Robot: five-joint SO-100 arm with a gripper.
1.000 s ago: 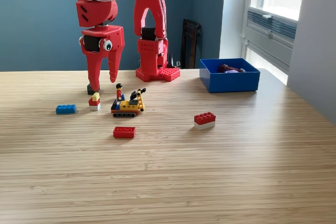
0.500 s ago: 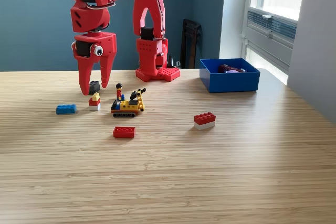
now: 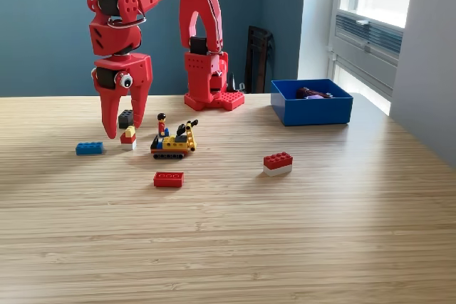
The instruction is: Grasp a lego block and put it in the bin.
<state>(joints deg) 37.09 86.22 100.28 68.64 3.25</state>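
Gripper (image 3: 121,122) parted slightly, empty, hovering above small stack (image 3: 128,136), far left. Bin (image 3: 311,111) far right, holding dark pieces already. Blue brick (image 3: 89,148), red brick (image 3: 168,179), red-white block (image 3: 278,163) on table (image 3: 285,247). Grasp and transfer not yet done.

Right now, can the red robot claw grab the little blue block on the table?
Not without moving first. The gripper hangs open just to the right of the blue block in the exterior view, and nothing lies between them. The small red, yellow and white block stack sits right under the gripper.

Blue bin (image 3: 311,110) upright, far right
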